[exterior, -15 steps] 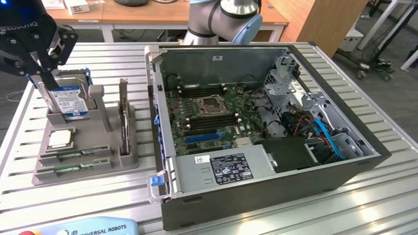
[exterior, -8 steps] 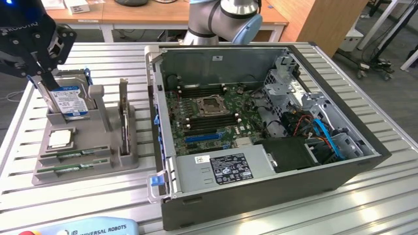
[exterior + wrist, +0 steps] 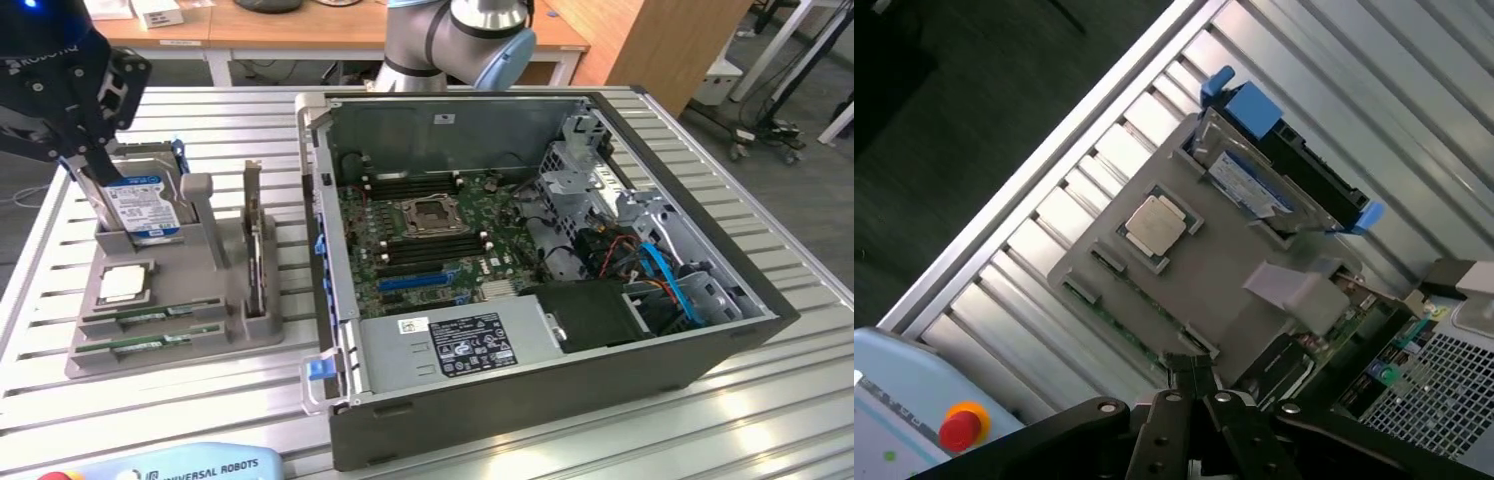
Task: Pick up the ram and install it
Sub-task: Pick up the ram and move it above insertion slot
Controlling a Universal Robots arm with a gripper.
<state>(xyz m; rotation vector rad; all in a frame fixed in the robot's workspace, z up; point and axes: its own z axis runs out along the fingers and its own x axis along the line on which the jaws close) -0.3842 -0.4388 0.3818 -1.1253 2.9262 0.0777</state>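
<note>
So, gripper: we see it at the exterior view's far left, hanging above the left end of the holder. In the wrist view its fingertips are pressed together with nothing between them.
Hard drive: it stands on edge in the holder with its blue label facing us, just beside the gripper's fingers. We cannot tell whether they touch.
Holder: a grey moulded tray on the table, left of the computer.
Processor chip: a square silver piece lying flat in its recess, in front of the hard drive.
Far ram stick: green and standing on edge in a slot at the holder's near end — well apart from the gripper.
Near ram stick: it lies parallel to the first, in the next slot toward us, and is likewise untouched.
Pendant: pale blue, at the table's near edge. We see its red button in the wrist view.
Arm base: it is mounted behind the computer.
Computer case: it lies on its side with the cover off, right of the holder.
Motherboard: it is exposed inside — its long black memory slots run on either side of the central socket.
Power supply: a grey box with a white label at the case's near side.
Table: slatted aluminium.
</note>
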